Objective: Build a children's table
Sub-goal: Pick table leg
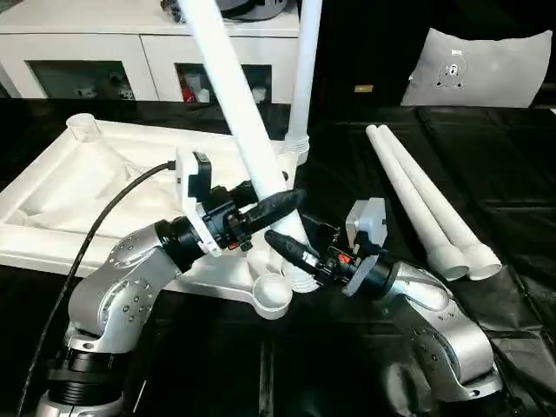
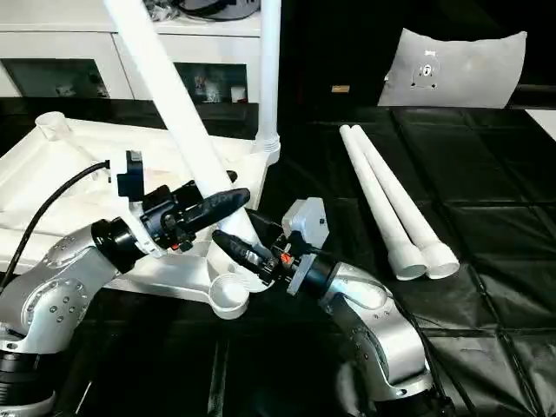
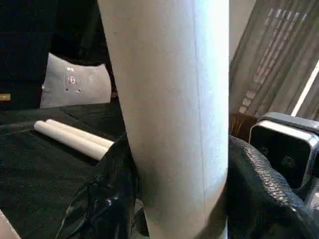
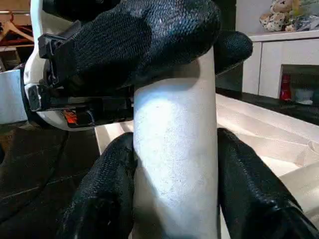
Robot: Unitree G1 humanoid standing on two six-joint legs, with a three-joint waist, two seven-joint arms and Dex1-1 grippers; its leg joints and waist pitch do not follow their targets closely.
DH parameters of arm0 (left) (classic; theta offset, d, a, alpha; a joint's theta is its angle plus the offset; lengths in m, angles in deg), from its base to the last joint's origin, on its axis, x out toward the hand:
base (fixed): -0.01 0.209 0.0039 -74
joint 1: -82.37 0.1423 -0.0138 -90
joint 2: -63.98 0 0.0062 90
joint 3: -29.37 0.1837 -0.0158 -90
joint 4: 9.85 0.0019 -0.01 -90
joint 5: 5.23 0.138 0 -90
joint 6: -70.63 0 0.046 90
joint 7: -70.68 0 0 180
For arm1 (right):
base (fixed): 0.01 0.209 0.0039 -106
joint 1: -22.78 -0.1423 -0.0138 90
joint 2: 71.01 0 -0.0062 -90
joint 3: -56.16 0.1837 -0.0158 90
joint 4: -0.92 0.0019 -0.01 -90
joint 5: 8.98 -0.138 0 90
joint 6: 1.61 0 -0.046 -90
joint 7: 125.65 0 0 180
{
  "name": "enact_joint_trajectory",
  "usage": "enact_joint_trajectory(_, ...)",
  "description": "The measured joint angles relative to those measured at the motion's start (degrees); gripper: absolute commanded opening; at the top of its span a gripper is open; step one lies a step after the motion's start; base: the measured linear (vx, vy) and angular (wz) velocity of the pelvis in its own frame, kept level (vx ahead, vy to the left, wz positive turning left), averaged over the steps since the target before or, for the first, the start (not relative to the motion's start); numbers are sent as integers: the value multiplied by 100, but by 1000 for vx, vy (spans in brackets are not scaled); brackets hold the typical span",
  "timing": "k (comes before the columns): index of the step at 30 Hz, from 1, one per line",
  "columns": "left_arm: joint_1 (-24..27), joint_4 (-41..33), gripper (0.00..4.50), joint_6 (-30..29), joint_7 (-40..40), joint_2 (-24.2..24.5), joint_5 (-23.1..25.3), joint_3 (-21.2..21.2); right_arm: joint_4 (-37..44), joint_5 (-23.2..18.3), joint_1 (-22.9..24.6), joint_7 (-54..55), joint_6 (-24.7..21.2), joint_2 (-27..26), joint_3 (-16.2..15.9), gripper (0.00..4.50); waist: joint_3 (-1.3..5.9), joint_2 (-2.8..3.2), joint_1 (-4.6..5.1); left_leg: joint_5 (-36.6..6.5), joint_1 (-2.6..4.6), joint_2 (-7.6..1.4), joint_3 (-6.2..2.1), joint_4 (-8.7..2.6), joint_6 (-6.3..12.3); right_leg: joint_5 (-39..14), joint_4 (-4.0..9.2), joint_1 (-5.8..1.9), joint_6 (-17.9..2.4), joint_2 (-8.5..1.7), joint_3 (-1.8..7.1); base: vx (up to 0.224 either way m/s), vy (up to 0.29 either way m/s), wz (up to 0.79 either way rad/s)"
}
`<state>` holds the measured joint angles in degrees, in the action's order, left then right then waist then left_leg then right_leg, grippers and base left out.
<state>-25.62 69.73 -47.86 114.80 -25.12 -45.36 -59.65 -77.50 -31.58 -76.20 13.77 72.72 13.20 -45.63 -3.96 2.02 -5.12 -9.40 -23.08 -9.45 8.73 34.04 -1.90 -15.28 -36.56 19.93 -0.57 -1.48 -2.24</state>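
The left claw [image 3: 177, 199] has its black fingers [image 3: 259, 189] around a white tube leg [image 3: 169, 99].

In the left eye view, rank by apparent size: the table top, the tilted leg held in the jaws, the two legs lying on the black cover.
1. Table top, largest.
2. Tilted leg, though nearness inflates it.
3. The two lying legs, alike; unranked between themselves.

The white square table top [image 1: 78, 200] lies upside down on the black work table, its round corner sockets facing up. One tube leg [image 1: 304, 78] stands upright in the far corner socket. A second leg [image 1: 234, 104] leans tilted near the near corner socket [image 1: 274, 294]. Two more legs [image 1: 426, 204] lie side by side, well apart to the right.
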Motion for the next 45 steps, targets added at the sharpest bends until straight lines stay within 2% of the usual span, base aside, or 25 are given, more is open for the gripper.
enact_joint_trajectory(2, -5, -1, 207, -146, -78, -22, -87, -36, -11, 0, 0, 7, 0, 4, 0, 189, 0, 0, 0, 0, 0, 0, 0, 3, 0, 0, -3, 0, 0, 0, 0, 0, 0, 0)
enact_joint_trajectory(5, -10, 42, 202, -676, -421, -226, -512, -226, -54, -6, -1, 34, 0, 0, 20, 189, 0, 0, -2, 0, 0, 0, 1, 9, 0, 0, -10, 1, -1, -1, 1, 0, 0, 0)
enact_joint_trajectory(11, -111, 133, 190, -1242, -1075, -608, -1164, -498, -49, -25, -12, 103, -2, -22, 116, 189, 0, -1, -1, 0, 1, -1, 2, 16, 0, 0, -20, 1, -1, -2, 2, 0, 0, 0)
enact_joint_trajectory(15, -124, 115, 190, -1438, -1320, -714, -1307, -565, -58, -25, -12, 132, -16, -25, 113, 189, 0, -1, -2, 0, 1, -1, 2, 17, 0, 0, -18, 1, -1, -2, 2, 0, 0, 0)
enact_joint_trajectory(20, -165, 33, 190, -1402, -1365, -666, -1172, -552, -61, -25, -36, 154, -20, -41, 127, 189, 0, -1, -3, 0, 0, 0, 2, 17, 0, 0, -15, 1, 0, -2, 3, 0, 0, 0)
enact_joint_trajectory(27, -436, -57, 190, -1160, -1202, -309, -789, -316, -74, -27, -219, 219, -66, -52, 138, 189, 0, -2, -7, 0, -1, 0, 2, 18, 0, 0, -16, 1, 0, -2, 3, 0, 0, 0)
enact_joint_trajectory(28, -497, -62, 190, -1163, -1202, -246, -746, -279, -75, -29, -259, 219, -116, -51, 144, 244, 0, -2, -5, 0, 0, 0, 2, 18, 0, 0, -17, 1, 0, -2, 4, 0, 0, 0)
enact_joint_trajectory(29, -571, -69, 190, -1169, -1205, -162, -684, -220, -74, -30, -301, 218, -182, -35, 148, 258, 1, -3, -1, 0, 1, 0, 2, 18, 0, 0, -17, 1, 0, -2, 4, 0, 0, 0)
enact_joint_trajectory(34, -679, -60, 190, -1169, -1384, 81, -271, -278, -77, -173, -285, 201, -400, -23, 187, 303, 0, -2, 2, 0, 0, -1, 2, 18, 0, -1, -16, 2, 0, -1, 4, 0, 0, 0)
enact_joint_trajectory(35, -680, -60, 190, -1164, -1403, 103, -235, -290, -77, -212, -285, 200, -417, -25, 190, 303, 0, -2, 2, 0, 0, -1, 2, 18, 0, -1, -16, 2, 0, -1, 4, 0, 0, 0)
enact_joint_trajectory(37, -716, -60, 190, -1175, -1439, 121, -236, -290, -76, -302, -292, 205, -491, -42, 243, 331, 0, -2, -8, 0, -1, -1, 2, 18, 0, -1, -16, 2, 0, -1, 3, 0, 0, 0)
enact_joint_trajectory(39, -778, -60, 190, -1252, -1423, 201, -277, -290, -59, -504, -331, 199, -684, -52, 290, 331, 0, -2, -12, 0, -1, 0, 2, 19, 0, -1, -17, 2, 0, -2, 4, 0, 0, 0)
enact_joint_trajectory(41, -826, -59, 190, -1329, -1354, 278, -303, -302, -49, -727, -424, 198, -918, -16, 484, 360, 0, -2, -10, 0, -1, 0, 2, 23, 1, 0, -19, 1, 0, -2, 5, 0, 0, 0)
enact_joint_trajectory(45, -861, -46, 190, -1475, -1166, 346, -411, -338, -37, -1228, -667, 184, -1420, 211, 871, 387, 1, -2, -11, 2, -1, 1, 4, 25, 3, 0, -22, 2, 0, -3, 6, 0, 0, 0)
